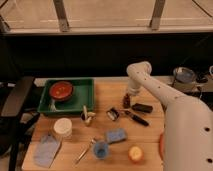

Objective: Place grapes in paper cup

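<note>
Camera view, single frame.

- White robot arm (170, 107): enters at 4 o'clock, fills the lower right corner, bends at an elbow above the table's far edge and drops toward the top.
- Wooden table (147, 137): carries all the items below.
- Dark chair (15, 107): off the table at 9 o'clock.
- Green tray (80, 100): at 10 o'clock on the table. A red bowl (61, 90) sits inside its left half.
- Blue cloth (46, 150): flat at 8 o'clock, near the front left corner.
- Paper cup (63, 128): upright at 8 o'clock, just in front of the tray and just behind the cloth. Well apart from the grapes.
- Blue sponge (116, 135): at 6 o'clock from table centre.
- Black block (142, 107): at 2 o'clock, just beside the grapes at their 3 o'clock.
- Yellow fruit (135, 153): at 5 o'clock, near the front edge.
- Blue cup (100, 149): at 6 o'clock, just in front of the sponge.
- Grapes (126, 103): a dark bunch at 1 o'clock on the table, directly under the pincer. Not in the paper cup.
- Pincer (128, 97): at the arm's tip, pointing down onto the top of the grapes. Whether it is spread or pressed together, cannot tell. Contact with the grapes also not resolved.
- Dark pen-like stick (136, 118): lies slanted at the 5 o'clock of the grapes.
- Silver utensil (84, 152): at the 9 o'clock of the blue cup.
</note>
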